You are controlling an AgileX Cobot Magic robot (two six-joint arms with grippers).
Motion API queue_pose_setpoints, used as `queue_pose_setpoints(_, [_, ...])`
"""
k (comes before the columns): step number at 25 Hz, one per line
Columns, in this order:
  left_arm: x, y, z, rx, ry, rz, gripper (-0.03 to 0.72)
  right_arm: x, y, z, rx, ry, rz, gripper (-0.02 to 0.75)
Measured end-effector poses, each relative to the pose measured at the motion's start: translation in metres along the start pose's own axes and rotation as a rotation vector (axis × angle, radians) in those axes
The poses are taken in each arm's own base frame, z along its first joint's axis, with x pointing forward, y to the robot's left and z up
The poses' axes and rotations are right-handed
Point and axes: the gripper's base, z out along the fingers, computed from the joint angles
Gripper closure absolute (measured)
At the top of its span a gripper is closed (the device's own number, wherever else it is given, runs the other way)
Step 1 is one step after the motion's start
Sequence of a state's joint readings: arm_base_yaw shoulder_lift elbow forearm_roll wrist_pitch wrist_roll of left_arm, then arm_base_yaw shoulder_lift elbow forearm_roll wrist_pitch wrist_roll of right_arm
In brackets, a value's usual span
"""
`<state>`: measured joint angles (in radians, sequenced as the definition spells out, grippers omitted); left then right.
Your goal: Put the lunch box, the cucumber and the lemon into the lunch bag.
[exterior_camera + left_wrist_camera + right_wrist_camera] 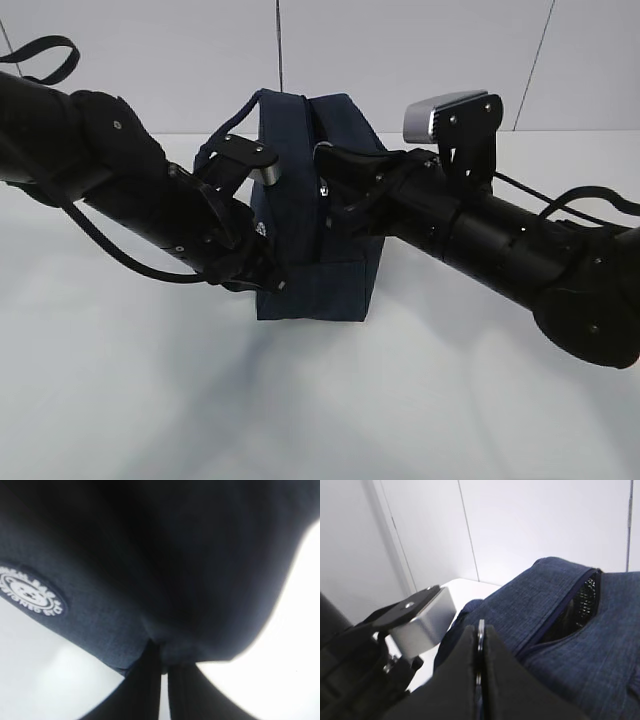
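The dark navy lunch bag (320, 292) stands upright in the middle of the white table, between both arms. My left gripper (270, 283) is at its lower left side, shut on a fold of the bag's fabric (150, 580); the tips of the left gripper (164, 652) pinch the cloth. My right gripper (325, 190) is at the bag's upper right, shut on the silver ring pull (481, 628) of the zipper. In the right wrist view the zipper (555, 620) gapes partly, showing dark mesh lining (582, 602). The lunch box, the cucumber and the lemon are out of view.
A round white logo patch (32, 596) sits on the bag's side. The left arm's silver camera housing (420, 622) is close beside the right gripper. A pale panelled wall (400, 50) stands behind the white table (120, 400).
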<state>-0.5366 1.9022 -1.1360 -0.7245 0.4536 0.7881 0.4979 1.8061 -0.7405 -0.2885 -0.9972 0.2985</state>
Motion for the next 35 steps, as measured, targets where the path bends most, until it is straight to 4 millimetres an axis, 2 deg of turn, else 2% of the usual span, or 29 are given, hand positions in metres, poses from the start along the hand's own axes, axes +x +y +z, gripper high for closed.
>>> queue_pose_setpoints(13, [-0.001,0.0,0.0,0.003,-0.008,-0.016,0.698,-0.007,-0.008,0.004,0.077,-0.03,0.046,0.738])
queue_pose_setpoints(35, [-0.002,0.0,0.0,-0.005,-0.021,-0.018,0.698,-0.03,-0.017,0.038,0.137,0.062,0.075,0.738])
